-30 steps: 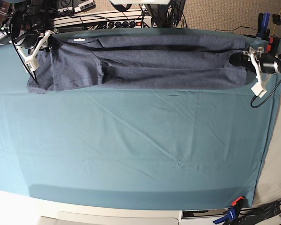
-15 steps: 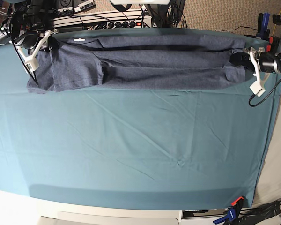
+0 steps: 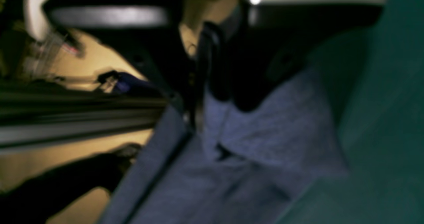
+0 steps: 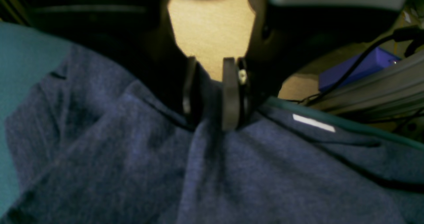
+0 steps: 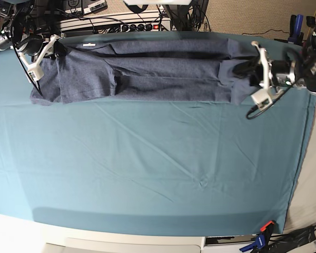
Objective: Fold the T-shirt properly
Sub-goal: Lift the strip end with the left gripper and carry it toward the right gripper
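The dark blue-grey T-shirt point(image 5: 147, 71) lies plain side up in a long folded band along the far edge of the teal table cloth point(image 5: 158, 158). My right gripper point(image 5: 57, 50) is shut on the shirt's left end. In the right wrist view the gripper point(image 4: 208, 118) pinches a raised fold of the shirt point(image 4: 232, 171) near a small white label point(image 4: 313, 123). My left gripper point(image 5: 247, 68) is shut on the shirt's right end, which is drawn in over the band. The left wrist view is blurred and shows the gripper point(image 3: 215, 104) closed on the shirt point(image 3: 265, 134).
A power strip and cables point(image 5: 121, 23) lie just behind the table's far edge. Clamps point(image 5: 260, 240) sit at the front right corner. The cloth drops off at the right edge point(image 5: 305, 137). A blue box point(image 4: 357, 68) lies on the floor behind the table.
My left gripper has moved left along the table with the shirt's right end, doubling that end over the band. The right gripper has stayed in place.
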Robot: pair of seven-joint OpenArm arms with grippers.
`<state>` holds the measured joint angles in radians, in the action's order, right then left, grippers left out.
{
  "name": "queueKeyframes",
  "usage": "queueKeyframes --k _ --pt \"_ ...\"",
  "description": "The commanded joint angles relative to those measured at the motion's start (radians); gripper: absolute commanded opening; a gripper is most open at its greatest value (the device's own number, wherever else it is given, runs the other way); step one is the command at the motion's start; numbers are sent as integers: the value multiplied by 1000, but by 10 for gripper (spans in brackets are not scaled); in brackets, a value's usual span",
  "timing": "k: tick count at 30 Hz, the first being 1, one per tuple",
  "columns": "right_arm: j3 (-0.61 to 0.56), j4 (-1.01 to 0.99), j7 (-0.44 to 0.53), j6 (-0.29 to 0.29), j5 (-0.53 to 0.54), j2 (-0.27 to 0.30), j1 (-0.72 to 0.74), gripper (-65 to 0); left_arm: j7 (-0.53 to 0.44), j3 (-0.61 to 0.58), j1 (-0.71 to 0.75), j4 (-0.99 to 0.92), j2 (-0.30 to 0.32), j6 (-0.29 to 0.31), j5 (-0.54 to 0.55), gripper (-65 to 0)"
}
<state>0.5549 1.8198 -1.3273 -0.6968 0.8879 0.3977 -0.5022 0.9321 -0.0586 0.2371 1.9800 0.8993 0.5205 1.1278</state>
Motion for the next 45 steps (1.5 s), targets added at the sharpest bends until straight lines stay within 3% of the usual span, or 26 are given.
queueKeyframes --k 1,5,15,21,30,39,45 --pt "10 16 16 -1 12 15 -2 -520 -34 8 3 54 0 -8 -3 -650" --pt "10 16 16 -1 12 0 -1 -520 -70 7 21 146 -78 -23 -66 -650" --pt "10 16 18 -1 12 -24 0 -520 -141 6 20 151 -287 -31 -158 -650" --pt "10 16 19 -1 12 -24 1 -520 -181 -53 18 143 -375 -32 -223 -650" --pt "10 16 22 -1 12 -24 1 -520 -211 -227 -34 74 -468 -58 -319 -650" --pt "10 16 26 -1 12 -23 1 -520 -215 -348 -130 -74 -568 -57 -321 -650" --pt "10 16 27 -1 12 -23 1 -520 -214 -371 -140 -104 -578 -57 -321 -650"
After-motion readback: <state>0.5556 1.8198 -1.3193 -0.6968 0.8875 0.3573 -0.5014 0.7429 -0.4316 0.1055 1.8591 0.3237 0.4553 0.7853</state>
